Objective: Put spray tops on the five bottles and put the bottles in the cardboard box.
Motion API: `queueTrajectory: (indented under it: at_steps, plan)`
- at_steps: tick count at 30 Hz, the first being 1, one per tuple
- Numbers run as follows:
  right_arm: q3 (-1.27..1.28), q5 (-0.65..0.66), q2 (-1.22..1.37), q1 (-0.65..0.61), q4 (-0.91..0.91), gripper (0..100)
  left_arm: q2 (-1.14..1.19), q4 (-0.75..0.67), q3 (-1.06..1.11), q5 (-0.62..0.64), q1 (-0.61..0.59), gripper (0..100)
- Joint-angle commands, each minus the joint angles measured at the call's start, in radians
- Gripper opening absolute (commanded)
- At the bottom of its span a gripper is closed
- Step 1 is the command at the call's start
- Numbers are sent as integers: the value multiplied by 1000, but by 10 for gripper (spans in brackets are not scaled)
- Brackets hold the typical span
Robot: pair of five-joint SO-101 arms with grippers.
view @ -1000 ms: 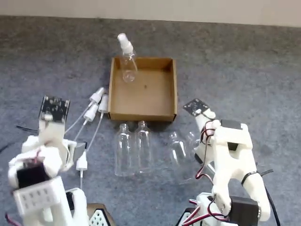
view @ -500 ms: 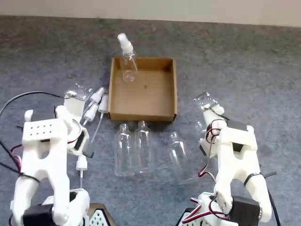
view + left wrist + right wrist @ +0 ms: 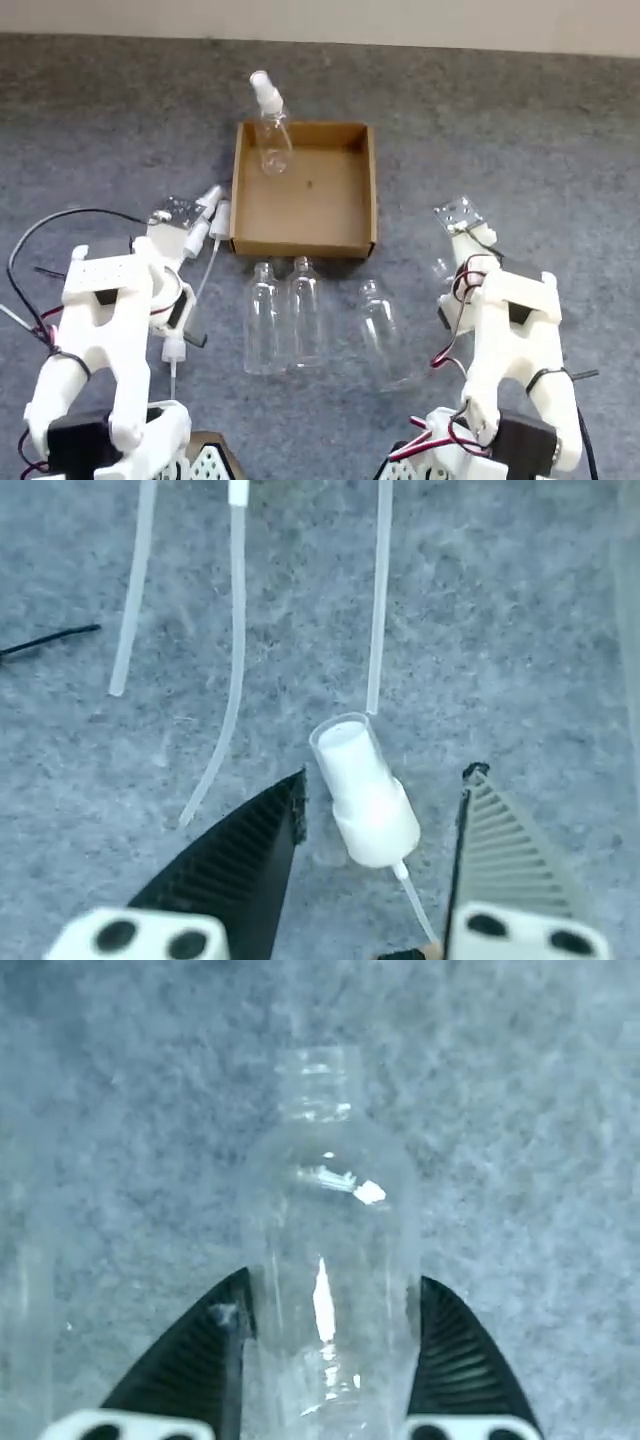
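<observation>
Since that bottle (image 3: 330,1190) lying on the carpet (image 3: 520,1080) is light, slick plastic, I'd hold it mid-body; the right claw (image 3: 332,1282) is closed on it. Meanwhile the left claw (image 3: 385,776), spread, straddles a spray top (image 3: 365,800); pinch its stiff head.

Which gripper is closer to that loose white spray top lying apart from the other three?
Left. The left gripper sits open astride the spray top; the right gripper is across the table, gripping a clear bottle.
</observation>
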Motion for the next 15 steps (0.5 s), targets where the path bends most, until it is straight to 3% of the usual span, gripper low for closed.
queueTrajectory:
  at_steps: [1, 11, 15]
  plan:
    - [-47, -12, 91, 24, -50, 87, -2, -87, 38, 11, 2, 178]
    - [-82, -12, 145, 33, -51, 94, -4, -244, 136, 11, 8, 83]
    - [-82, -12, 145, 38, -51, 180, -5, -238, 59, 11, 10, 49]
